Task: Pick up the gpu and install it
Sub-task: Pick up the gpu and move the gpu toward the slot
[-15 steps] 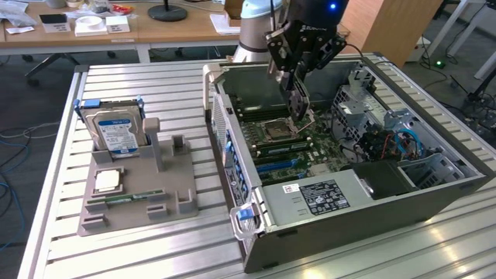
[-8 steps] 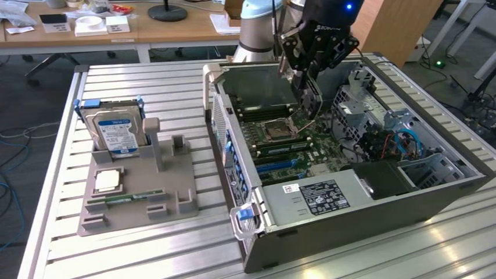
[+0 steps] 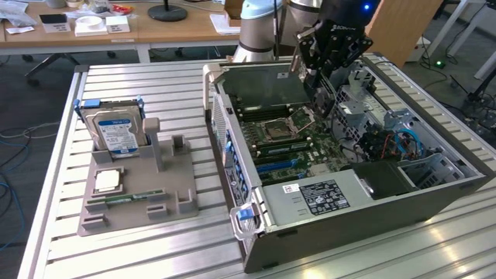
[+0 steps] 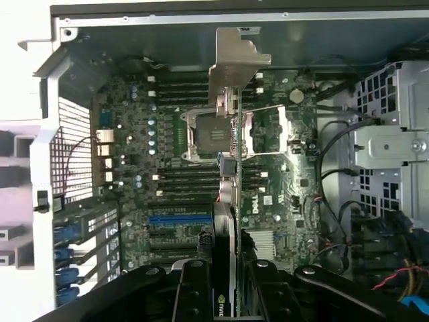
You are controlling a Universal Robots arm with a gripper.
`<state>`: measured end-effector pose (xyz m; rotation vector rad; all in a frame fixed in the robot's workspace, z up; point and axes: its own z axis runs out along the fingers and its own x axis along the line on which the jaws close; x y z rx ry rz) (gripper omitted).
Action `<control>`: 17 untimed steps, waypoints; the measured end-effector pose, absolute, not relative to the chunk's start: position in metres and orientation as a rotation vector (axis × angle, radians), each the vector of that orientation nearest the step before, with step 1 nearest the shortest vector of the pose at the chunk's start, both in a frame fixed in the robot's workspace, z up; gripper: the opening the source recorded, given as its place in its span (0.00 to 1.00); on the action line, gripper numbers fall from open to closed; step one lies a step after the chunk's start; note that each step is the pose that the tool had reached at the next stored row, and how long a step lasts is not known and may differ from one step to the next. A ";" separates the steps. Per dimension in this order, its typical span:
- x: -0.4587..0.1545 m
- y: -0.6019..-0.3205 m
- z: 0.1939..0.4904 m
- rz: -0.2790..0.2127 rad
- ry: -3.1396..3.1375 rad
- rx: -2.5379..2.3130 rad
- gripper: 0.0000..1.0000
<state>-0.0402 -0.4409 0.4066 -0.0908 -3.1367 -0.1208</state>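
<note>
The gripper (image 4: 231,290) was pinching the gpu (image 4: 236,74) by one end. Its fingers were closed on the card's two faces, and the card hung edge-on, reaching out ahead of them to its metal bracket. The gpu was held in the air inside the open case (image 3: 372,203), directly below the gripper and above the board (image 4: 275,201), touching nothing there. The CPU socket (image 4: 208,137) lay under the card's far half. The blue slot (image 4: 175,219) lay just to one side of the fingers, and the card appeared to run crosswise to it. Doing this step well probably meant keeping the card upright, squaring its long edge to the slot, facing the bracket toward the rear openings, and avoiding the cables (image 4: 335,161).
</note>
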 end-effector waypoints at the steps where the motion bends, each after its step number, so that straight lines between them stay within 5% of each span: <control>1: -0.037 -0.441 0.407 -0.121 -3.137 -0.091 0.26; 17: 0.019 -0.441 0.407 -0.125 -3.136 -0.091 0.26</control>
